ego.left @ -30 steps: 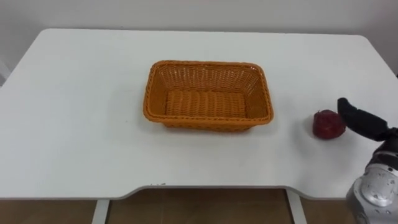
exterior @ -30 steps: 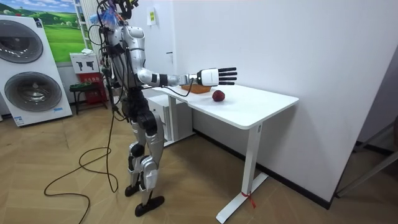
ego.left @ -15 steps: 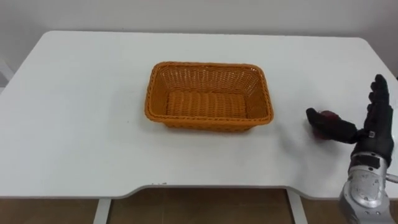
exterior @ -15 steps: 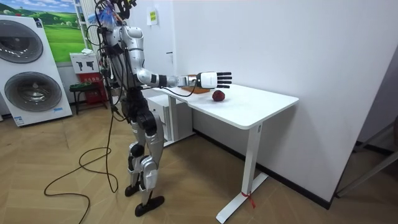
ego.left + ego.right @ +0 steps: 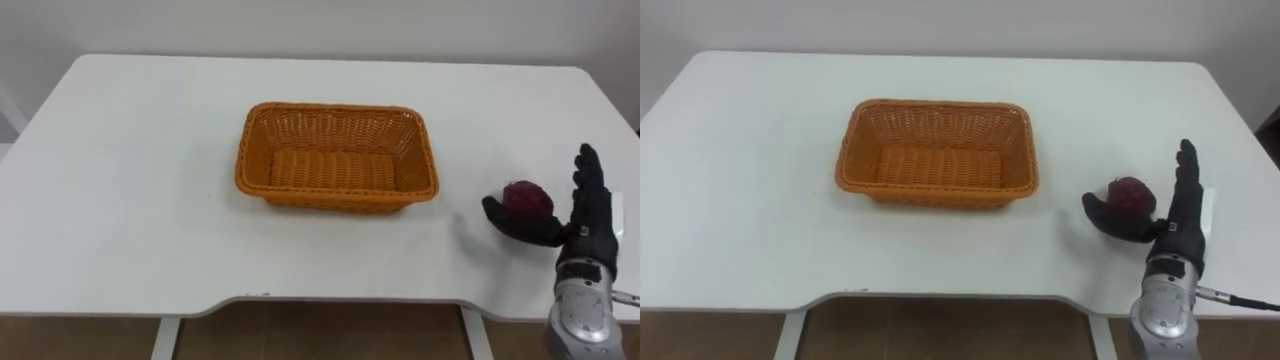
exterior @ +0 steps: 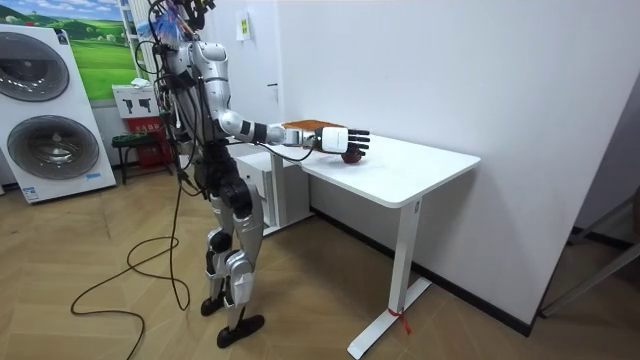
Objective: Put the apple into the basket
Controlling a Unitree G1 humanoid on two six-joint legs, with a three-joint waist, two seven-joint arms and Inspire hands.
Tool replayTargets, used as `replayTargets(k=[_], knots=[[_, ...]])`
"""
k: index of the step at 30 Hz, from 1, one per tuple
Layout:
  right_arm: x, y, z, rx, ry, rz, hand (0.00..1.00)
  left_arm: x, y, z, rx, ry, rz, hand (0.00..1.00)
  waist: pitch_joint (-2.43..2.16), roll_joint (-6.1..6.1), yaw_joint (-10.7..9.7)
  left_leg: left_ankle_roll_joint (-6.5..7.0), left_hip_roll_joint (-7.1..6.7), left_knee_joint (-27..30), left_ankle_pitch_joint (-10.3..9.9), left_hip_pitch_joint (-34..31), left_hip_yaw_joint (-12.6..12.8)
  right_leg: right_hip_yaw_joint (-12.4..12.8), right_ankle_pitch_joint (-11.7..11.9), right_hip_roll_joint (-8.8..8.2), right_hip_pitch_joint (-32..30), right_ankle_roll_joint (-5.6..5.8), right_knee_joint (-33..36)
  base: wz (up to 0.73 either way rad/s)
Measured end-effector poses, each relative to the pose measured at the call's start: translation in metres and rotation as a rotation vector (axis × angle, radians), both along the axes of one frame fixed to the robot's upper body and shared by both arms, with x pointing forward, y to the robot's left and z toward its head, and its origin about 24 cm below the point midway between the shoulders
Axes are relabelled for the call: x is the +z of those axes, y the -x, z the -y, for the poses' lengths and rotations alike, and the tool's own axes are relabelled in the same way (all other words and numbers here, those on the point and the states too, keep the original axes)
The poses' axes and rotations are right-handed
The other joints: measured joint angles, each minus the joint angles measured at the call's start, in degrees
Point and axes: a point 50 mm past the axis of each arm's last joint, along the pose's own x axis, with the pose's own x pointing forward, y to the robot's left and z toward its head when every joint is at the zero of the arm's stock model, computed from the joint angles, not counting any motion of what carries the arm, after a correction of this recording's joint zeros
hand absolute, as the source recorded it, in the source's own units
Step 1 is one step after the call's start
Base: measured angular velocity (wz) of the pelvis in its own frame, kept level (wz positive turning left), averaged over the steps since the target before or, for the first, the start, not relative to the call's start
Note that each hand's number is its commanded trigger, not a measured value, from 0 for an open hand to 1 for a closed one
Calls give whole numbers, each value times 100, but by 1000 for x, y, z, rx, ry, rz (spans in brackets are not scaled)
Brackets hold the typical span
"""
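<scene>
Fingers point(image 5: 586, 185) of right hand point(image 5: 587, 230) straight, apart, beside round red apple point(image 5: 527, 197) near woven basket point(image 5: 337, 195).

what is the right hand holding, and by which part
Nothing yet. The right hand is open about the apple on the table: thumb at its near side, fingers straight on its right.

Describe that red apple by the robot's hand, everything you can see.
The apple is small, round, dark red, smooth-looking. It rests on the white table, right of the empty wicker basket and apart from it. The right hand is open around it: thumb across its near side, straight fingers on its right. Whether they touch it I cannot tell.
</scene>
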Motion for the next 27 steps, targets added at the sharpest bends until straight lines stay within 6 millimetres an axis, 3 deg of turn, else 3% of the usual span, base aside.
replayTargets(k=[5,16,27], knots=[[-13,5,4,2,-8,-83,0,0,2,-2,0,4,-18,0,-2,-28,21,0,0,31,0,-2,0,-7,-1,-6,1,1,34,0],[-21,7,20,6,23,-174,0,2,2,-9,3,-17,-24,0,17,-120,130,0,-9,98,0,6,-87,-99,-3,-17,65,1,23,4],[-21,-10,25,-6,26,-192,0,2,5,-11,6,-22,-36,0,34,-189,160,-1,-16,98,0,1,-159,-200,2,-16,122,2,-56,4]])
